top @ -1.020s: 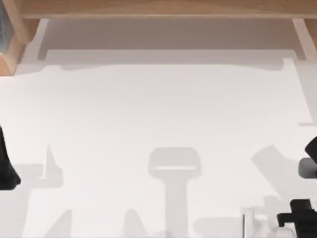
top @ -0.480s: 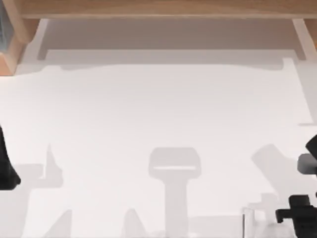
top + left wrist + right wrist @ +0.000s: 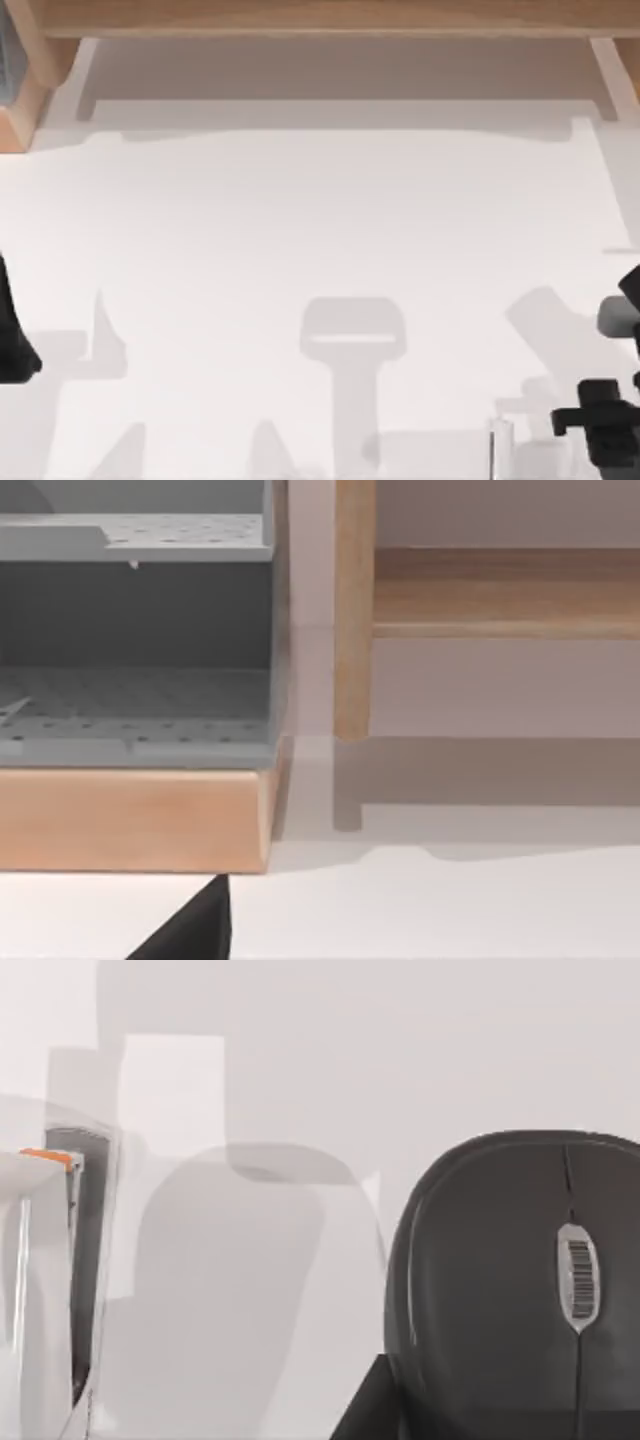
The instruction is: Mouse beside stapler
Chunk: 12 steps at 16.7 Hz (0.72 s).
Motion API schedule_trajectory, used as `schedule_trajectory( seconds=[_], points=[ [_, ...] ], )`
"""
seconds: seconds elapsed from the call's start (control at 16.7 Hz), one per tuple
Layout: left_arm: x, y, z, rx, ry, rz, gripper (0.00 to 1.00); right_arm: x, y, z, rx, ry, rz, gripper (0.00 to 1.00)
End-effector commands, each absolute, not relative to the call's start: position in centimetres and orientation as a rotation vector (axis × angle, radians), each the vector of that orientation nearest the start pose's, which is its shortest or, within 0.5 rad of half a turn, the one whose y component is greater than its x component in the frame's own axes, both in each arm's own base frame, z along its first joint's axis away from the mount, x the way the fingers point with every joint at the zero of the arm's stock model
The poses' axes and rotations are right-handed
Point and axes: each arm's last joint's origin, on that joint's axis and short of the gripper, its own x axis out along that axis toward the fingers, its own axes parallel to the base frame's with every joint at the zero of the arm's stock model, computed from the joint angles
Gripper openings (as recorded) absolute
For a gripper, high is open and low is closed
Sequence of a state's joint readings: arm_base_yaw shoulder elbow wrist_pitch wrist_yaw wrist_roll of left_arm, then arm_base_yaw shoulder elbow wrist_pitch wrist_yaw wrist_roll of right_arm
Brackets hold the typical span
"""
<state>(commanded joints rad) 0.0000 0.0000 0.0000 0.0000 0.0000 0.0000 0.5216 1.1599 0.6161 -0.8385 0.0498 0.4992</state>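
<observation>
Right gripper (image 3: 600, 430), lower right of the top view (finger spread I cannot tell), hangs just over the dark mouse (image 3: 520, 1280), near the pale stapler (image 3: 60, 1290); left arm is parked.

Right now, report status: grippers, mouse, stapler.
Right gripper low at table's right near edge, over dark mouse. Left arm parked at left edge. White stapler lies apart from mouse, bare table between.

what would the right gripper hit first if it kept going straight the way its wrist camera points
Most likely the dark mouse, which lies straight ahead in the right wrist view on the white table. The white stapler sits off to one side, apart from it. How far off the mouse lies is unclear.
</observation>
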Motion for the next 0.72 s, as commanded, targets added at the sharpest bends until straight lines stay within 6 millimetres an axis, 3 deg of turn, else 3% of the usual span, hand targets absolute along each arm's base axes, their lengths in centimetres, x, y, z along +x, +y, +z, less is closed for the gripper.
schedule_trajectory(
  seconds=[0.72],
  points=[
    [10.6, -0.1, 16.0, 0.0, 0.0, 0.0, 1.0, 15.1, 8.5, 14.5, -0.013, 1.47, 0.014, 0.0]
  ],
)
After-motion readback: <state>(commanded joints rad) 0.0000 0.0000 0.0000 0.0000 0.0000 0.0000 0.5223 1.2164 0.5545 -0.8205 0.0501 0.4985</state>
